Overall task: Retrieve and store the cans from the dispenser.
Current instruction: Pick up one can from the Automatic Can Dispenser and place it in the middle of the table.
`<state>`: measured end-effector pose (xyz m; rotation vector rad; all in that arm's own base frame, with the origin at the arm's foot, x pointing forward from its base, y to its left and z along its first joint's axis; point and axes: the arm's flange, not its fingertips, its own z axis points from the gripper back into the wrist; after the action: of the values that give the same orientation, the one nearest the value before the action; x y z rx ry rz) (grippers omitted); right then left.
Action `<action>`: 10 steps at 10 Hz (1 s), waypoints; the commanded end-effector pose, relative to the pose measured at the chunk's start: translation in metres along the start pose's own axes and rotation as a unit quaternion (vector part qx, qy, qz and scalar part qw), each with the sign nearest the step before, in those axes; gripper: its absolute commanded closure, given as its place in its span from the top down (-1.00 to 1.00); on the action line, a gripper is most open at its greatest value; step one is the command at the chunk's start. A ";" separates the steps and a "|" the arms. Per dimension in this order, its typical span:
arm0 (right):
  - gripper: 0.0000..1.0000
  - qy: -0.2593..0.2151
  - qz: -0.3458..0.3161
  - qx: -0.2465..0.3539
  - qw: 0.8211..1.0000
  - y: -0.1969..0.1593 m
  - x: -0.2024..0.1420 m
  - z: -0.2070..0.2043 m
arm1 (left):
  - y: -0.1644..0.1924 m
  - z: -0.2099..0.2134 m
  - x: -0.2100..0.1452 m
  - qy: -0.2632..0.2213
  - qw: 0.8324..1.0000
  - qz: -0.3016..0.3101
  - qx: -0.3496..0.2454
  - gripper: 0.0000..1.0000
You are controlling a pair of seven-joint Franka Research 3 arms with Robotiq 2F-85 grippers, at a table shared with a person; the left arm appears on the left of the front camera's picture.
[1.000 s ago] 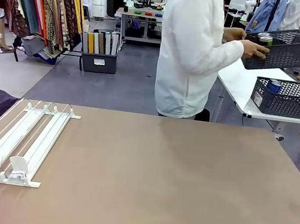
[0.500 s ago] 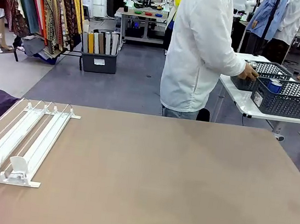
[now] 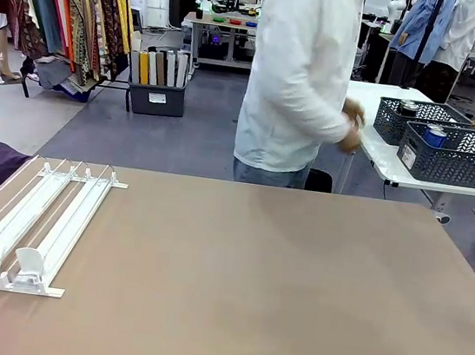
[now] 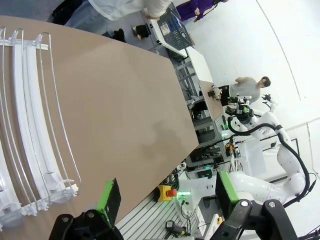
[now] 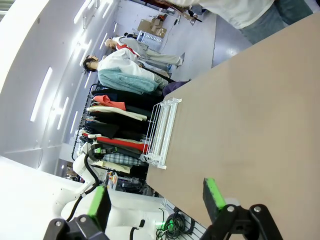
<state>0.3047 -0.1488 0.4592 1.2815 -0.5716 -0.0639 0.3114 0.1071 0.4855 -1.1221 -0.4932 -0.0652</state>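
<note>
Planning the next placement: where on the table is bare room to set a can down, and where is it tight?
The brown table lies bare from the dispenser across to its right edge and up to the far edge by the person. The only occupied patch is the near left corner, where the dispenser lies. Both baskets sit on the white side table beyond.

Front camera faces across table [image 3: 294, 281], both wrist cameras high (sharing dispenser [image 3: 25, 224])

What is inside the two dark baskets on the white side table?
The nearer basket holds a blue can. The farther basket shows a silver can top. The lattice walls hide anything lower.
</note>
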 end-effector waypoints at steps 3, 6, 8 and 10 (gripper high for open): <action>1.00 -0.010 0.003 0.010 1.000 0.004 0.005 -0.002 | -0.003 -0.002 0.000 -0.008 1.000 0.005 -0.008 1.00; 1.00 -0.010 0.003 0.010 1.000 0.004 0.005 -0.002 | -0.003 -0.002 0.000 -0.008 1.000 0.005 -0.008 1.00; 1.00 -0.010 0.003 0.010 1.000 0.004 0.005 -0.002 | -0.003 -0.002 0.000 -0.008 1.000 0.005 -0.008 1.00; 1.00 -0.010 0.003 0.010 1.000 0.004 0.005 -0.002 | -0.003 -0.002 0.000 -0.008 1.000 0.005 -0.008 1.00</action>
<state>0.3047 -0.1488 0.4592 1.2815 -0.5716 -0.0639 0.3114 0.1071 0.4855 -1.1223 -0.4931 -0.0652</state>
